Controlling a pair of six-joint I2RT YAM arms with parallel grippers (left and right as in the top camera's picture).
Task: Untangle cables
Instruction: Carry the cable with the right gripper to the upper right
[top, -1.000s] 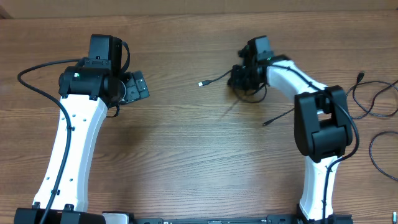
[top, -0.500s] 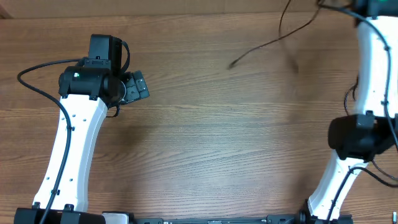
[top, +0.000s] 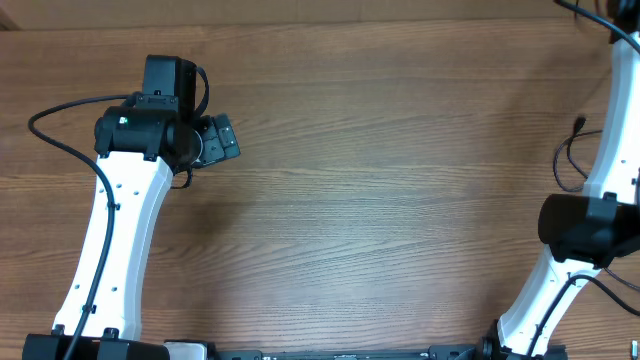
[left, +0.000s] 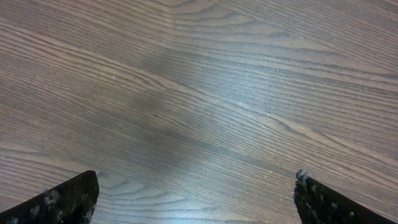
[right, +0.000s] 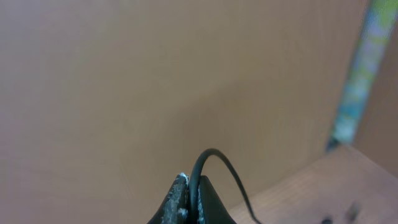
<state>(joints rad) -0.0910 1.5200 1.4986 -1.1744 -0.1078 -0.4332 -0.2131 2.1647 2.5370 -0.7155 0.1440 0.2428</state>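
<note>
Here, wood-grain table (left: 205, 93), left end effector (left: 196, 190) wide above it, right end effector (right: 189, 200) pinching cable (right: 215, 158), tan wall (right: 124, 93) behind.

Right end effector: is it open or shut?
Shut. In the right wrist view the right end effector is pinched closed on a thin black cable, with no gap showing.

Even, bright light; soft glare on table (left: 249, 87), left wrist view; right wrist background blurred.
</note>
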